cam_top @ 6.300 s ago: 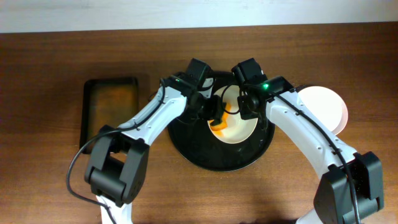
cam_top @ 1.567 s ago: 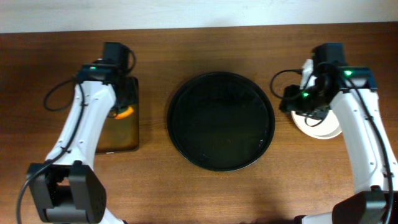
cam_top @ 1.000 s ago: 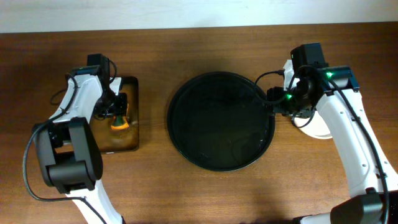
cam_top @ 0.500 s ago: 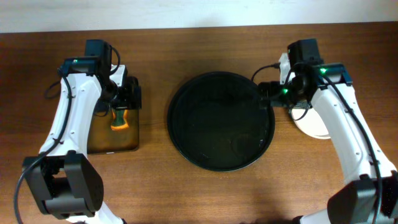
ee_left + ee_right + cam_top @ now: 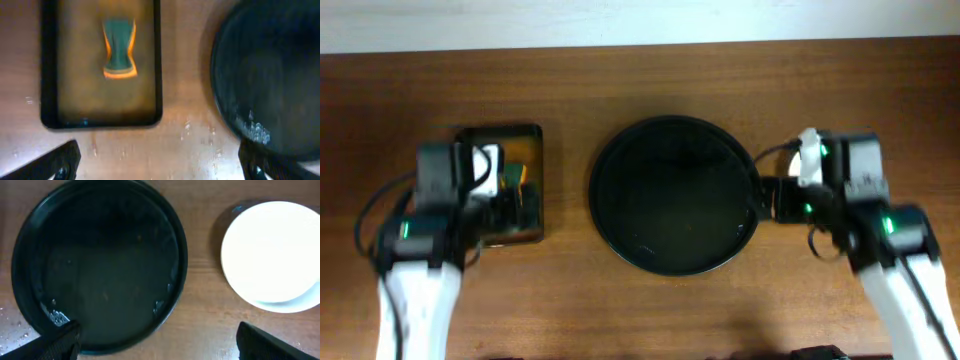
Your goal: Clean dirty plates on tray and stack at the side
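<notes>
My left gripper (image 5: 157,169) hangs spread wide and holds nothing, its fingers at the bottom corners of the left wrist view. Above it, in the upper left, the sponge (image 5: 119,47) lies inside the small tray (image 5: 47,65). My right gripper (image 5: 160,345) is spread wide too, gripping nothing. The tray (image 5: 675,200) sits at the centre of the overhead view, showing only its glossy black floor. The plates (image 5: 270,255) lie stacked on the table (image 5: 200,325) in the upper right of the right wrist view, just beside the tray and not touching it. I cannot tell how many there are.
</notes>
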`<state>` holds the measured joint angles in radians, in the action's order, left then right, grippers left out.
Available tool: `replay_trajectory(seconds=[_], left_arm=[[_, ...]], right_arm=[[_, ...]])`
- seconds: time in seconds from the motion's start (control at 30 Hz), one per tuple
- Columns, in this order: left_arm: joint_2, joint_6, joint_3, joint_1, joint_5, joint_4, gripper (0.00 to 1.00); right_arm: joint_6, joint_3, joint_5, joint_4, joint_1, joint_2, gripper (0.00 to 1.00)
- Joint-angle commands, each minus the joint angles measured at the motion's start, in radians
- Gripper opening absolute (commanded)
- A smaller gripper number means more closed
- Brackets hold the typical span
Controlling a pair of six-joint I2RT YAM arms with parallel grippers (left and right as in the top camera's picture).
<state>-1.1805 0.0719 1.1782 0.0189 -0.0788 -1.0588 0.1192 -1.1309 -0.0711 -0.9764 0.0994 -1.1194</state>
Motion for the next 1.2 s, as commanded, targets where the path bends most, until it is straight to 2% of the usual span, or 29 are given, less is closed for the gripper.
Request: replay_trajectory(seconds=[0.0, 0.13, 0.23, 0.53, 0.63, 0.77, 1.03, 1.17], left_arm=[[0.297, -0.016, -0.159, 0.003, -0.004, 0.093, 0.99], [0.491, -0.016, -0.217, 0.003, -0.004, 0.067, 0.99], [0.562, -0.016, -0.217, 0.003, -0.004, 0.014, 0.99], [0.570, -0.016, -0.217, 0.003, -0.004, -0.038, 0.99], [0.569, -0.016, -0.217, 0.003, -0.004, -0.038, 0.99], [0.569, -0.016, -0.217, 0.003, -0.004, -0.038, 0.99], [0.570, -0.016, -0.217, 0.003, -0.004, -0.038, 0.99], [0.569, -0.016, -0.217, 0.003, -0.004, -0.038, 0.99]], right_arm=[[-0.007, 0.117, 0.051, 0.016, 0.004, 0.206, 0.99], [-0.008, 0.131, 0.058, -0.015, 0.004, 0.330, 0.99], [-0.007, 0.131, 0.058, -0.014, 0.004, 0.335, 0.99], [-0.008, 0.133, 0.068, -0.015, 0.004, 0.211, 0.99], [-0.011, 0.150, 0.084, 0.003, 0.005, 0.261, 0.99], [-0.064, 0.309, 0.080, 0.217, 0.005, 0.466, 0.99], [-0.080, 0.774, 0.083, 0.601, 0.002, 1.075, 0.99], [-0.094, 0.880, 0.068, 0.716, -0.040, 1.113, 0.99]])
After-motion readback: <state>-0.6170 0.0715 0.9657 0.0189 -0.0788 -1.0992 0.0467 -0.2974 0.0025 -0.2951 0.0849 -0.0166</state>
